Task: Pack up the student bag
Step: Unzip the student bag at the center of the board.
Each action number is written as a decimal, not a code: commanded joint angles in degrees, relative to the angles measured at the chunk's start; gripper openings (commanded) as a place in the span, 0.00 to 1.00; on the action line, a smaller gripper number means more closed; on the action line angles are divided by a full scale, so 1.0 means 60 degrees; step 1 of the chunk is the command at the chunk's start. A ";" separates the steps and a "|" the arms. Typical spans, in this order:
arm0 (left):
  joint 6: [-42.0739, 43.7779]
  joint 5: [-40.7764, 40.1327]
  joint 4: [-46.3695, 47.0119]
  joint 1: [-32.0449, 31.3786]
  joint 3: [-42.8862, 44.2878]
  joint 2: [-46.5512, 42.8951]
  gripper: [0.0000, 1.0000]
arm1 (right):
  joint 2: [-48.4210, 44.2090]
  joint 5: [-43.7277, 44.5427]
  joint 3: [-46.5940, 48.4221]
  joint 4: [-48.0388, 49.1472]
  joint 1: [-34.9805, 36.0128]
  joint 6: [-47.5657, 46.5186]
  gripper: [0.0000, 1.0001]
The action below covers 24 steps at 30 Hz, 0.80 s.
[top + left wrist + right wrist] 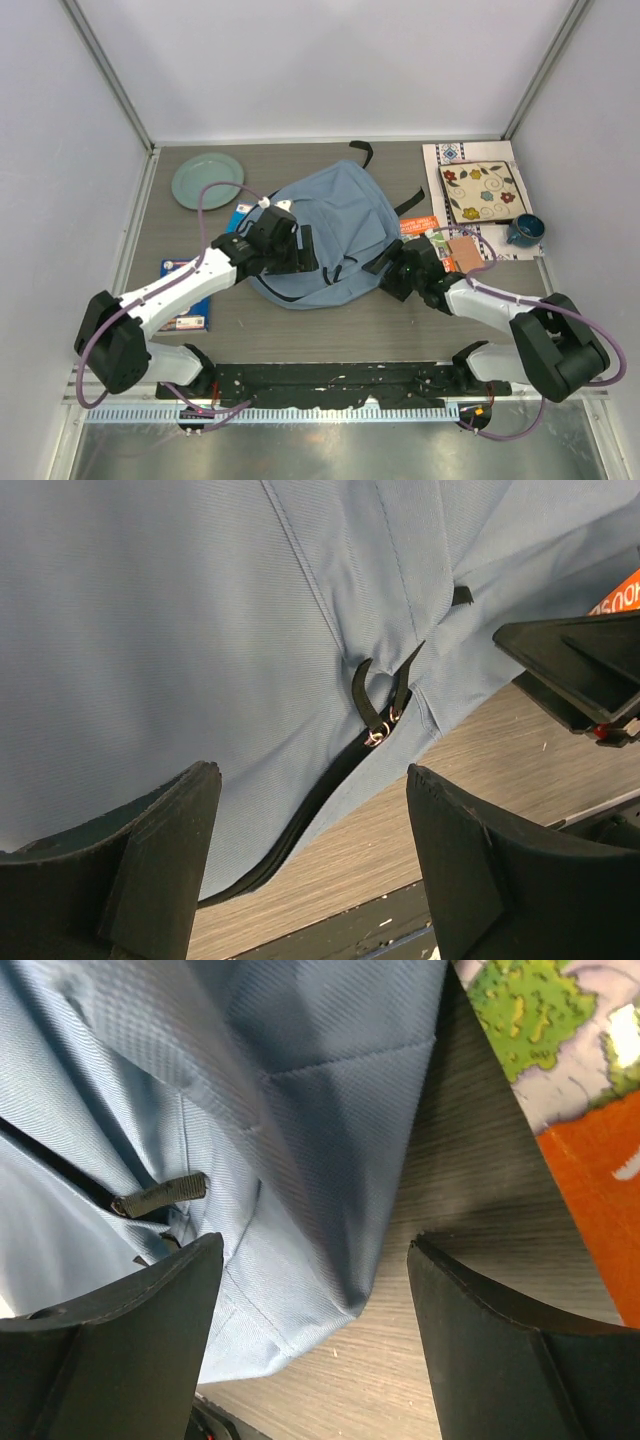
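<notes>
Blue student bag (335, 225) on table (350, 330) | left gripper (312, 780) — jaws wide, empty | right gripper (315, 1245) — wide, empty

On my far left a pale green plate (207, 180) lies flat on the grey wood-grain table (330, 328). Nearer me on that side lies a blue booklet (188, 300), partly covered. On my far right a floral tile (481, 192) rests on a white patterned mat (447, 154). A dark blue cup (522, 231) stands at the mat's near right corner. An orange booklet (419, 225) lies just beside the mat, with a brown card (463, 249) next to it.
</notes>
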 commanded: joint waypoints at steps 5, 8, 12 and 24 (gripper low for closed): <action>-0.0424 0.0003 0.0740 -0.0331 0.0439 0.0654 0.79 | 0.0511 -0.0074 -0.1107 0.3465 0.0045 0.0524 0.80; -0.0439 -0.0011 0.0784 -0.0331 0.0498 0.0947 0.79 | 0.0892 -0.0103 -0.1385 0.4609 0.0045 0.0685 0.80; -0.0454 0.0047 0.0916 -0.0345 0.0600 0.1342 0.79 | 0.1478 -0.0162 -0.1562 0.5912 0.0045 0.0832 0.73; -0.1419 0.0179 0.1546 -0.0374 0.0542 0.2367 0.76 | 0.1509 -0.0323 -0.1752 0.6780 0.0045 0.0686 0.04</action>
